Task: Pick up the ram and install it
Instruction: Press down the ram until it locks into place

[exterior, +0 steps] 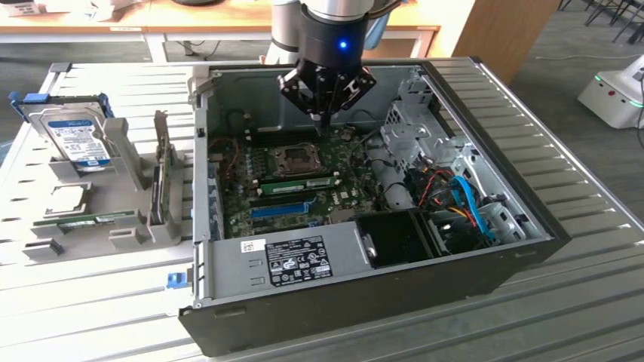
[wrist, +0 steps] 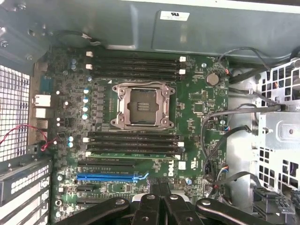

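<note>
The ram, a thin green stick, stands on edge in a memory slot beside the CPU socket on the motherboard inside the open computer case. In the wrist view it is the green strip in the slot row nearest the blue slot strip. My gripper hangs above the board, over the near side of the socket and apart from the ram. Its fingers are shut with nothing between them. They meet in the wrist view too, where the gripper is over the board.
A second green board stick lies in a grey holder on the exterior view's left, next to a silver hard drive with a blue-and-white label. Cables and a drive cage crowd the case's right side. A black fan housing sits near its front.
</note>
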Robot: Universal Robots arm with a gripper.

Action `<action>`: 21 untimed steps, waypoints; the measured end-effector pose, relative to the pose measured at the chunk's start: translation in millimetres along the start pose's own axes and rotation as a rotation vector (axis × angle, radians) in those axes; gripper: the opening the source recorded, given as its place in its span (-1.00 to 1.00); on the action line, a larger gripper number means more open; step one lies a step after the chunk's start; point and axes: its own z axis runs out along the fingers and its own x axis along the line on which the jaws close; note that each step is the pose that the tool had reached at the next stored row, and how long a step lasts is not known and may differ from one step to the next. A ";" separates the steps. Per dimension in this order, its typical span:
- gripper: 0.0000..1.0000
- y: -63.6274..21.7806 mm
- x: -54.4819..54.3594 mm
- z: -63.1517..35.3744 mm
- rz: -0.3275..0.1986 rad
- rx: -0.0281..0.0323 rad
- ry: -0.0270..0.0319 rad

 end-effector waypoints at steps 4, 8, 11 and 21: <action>-0.79 -0.1 -3.2 0.1 0.000 -0.0002 0.0144; -0.79 -0.2 -6.2 0.2 0.001 0.0001 0.0287; -0.79 -0.1 -6.3 0.2 0.001 0.0001 0.0293; -0.79 0.0 3.0 0.6 0.003 -0.0002 0.0291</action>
